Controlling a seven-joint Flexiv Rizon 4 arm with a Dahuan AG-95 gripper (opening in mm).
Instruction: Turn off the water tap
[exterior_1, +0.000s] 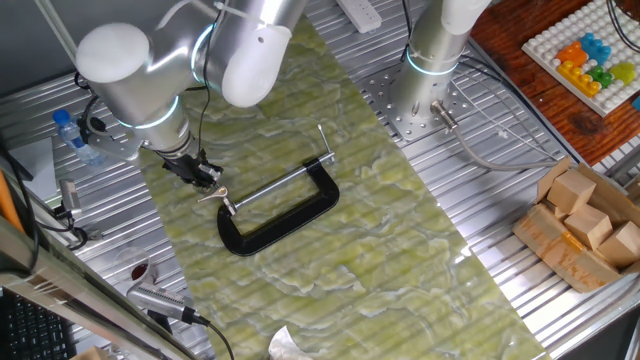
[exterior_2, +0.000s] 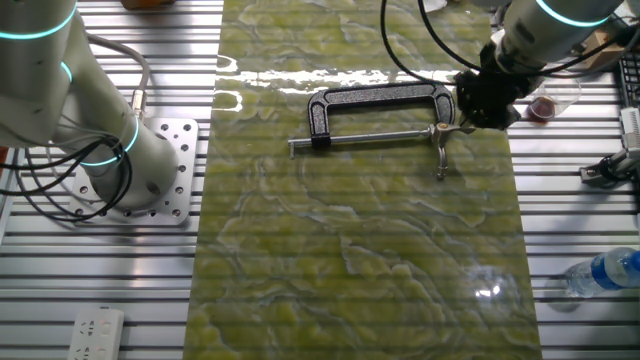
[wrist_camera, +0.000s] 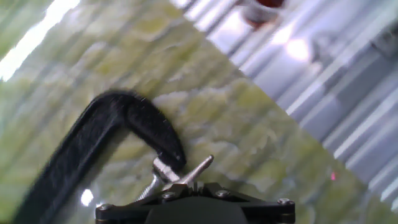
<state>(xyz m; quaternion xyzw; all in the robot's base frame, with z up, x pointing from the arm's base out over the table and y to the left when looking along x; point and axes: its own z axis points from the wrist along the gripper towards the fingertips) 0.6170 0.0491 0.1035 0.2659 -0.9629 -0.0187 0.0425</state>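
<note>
The claw (exterior_1: 207, 176) sits at the small metal T-bar handle (exterior_2: 440, 150) of the large black C-shaped clamp with its long silver screw (exterior_1: 278, 208); it grips nothing. The clamp lies flat mid-mat on the green marbled counter (exterior_1: 400, 260), open mat at 6 o'clock. Cardboard boxes (exterior_1: 585, 222) stand well apart at 3 o'clock.

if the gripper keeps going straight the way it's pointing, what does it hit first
Most likely the small T-bar handle on the clamp's screw: in the hand view it sits just ahead of the gripper. Whether they already touch is unclear.
</note>
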